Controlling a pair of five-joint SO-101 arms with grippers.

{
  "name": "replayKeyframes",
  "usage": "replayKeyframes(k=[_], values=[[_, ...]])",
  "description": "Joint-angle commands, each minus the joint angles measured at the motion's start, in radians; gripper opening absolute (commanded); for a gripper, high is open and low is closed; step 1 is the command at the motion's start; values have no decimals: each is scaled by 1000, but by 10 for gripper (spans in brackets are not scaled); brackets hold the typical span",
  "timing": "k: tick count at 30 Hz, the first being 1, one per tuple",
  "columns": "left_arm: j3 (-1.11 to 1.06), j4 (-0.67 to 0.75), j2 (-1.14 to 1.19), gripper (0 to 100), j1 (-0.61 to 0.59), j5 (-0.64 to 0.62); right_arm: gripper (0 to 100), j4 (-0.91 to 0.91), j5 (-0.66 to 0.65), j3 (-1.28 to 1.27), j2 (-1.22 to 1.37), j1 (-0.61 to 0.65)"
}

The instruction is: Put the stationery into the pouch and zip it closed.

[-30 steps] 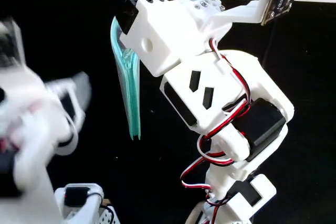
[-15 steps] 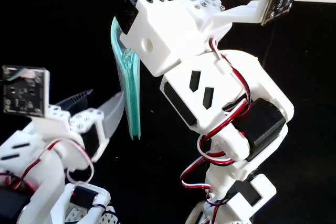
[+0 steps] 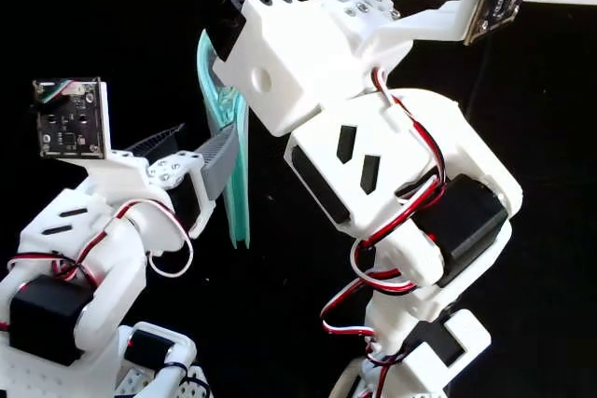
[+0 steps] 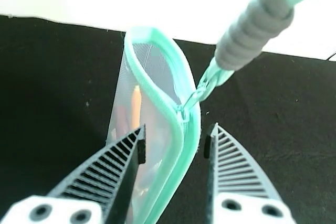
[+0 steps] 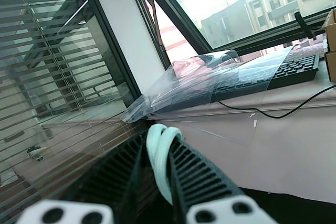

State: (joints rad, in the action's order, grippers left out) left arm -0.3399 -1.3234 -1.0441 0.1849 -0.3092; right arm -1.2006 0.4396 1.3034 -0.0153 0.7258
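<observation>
Your left pincer (image 4: 177, 129) stands open, one ribbed black finger on each side of the translucent mint-green zip pouch (image 4: 149, 66), just below its zip slider (image 4: 184, 109). The pouch hangs upright over the black tabletop (image 4: 47, 77), its top edge open, with a pale stick-shaped item (image 4: 135, 103) inside. Your right pincer (image 5: 160, 139) is clamped shut on a mint-green cord loop (image 5: 158, 161), raised well above the tabletop.

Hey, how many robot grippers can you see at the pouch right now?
2. The right gripper pinches the strap; the left gripper sits open astride the zipper edge of the pouch.
</observation>
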Motion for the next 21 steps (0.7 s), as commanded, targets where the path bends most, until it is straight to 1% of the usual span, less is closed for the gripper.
replayKeyframes(k=[1, 6, 12, 17, 21], values=[[-15, 38, -7, 208, 19, -8, 5, 30, 5, 12, -22, 5], [-119, 143, -7, 207, 22, -9, 5, 30, 5, 13, 15, 5], [-163, 187, -7, 207, 71, -9, 5, 30, 5, 22, 87, 10], [-252, 290, -7, 207, 77, -9, 5, 30, 5, 22, 91, 10], [-280, 316, 25, 207, 110, -9, 5, 30, 5, 22, 91, 10]])
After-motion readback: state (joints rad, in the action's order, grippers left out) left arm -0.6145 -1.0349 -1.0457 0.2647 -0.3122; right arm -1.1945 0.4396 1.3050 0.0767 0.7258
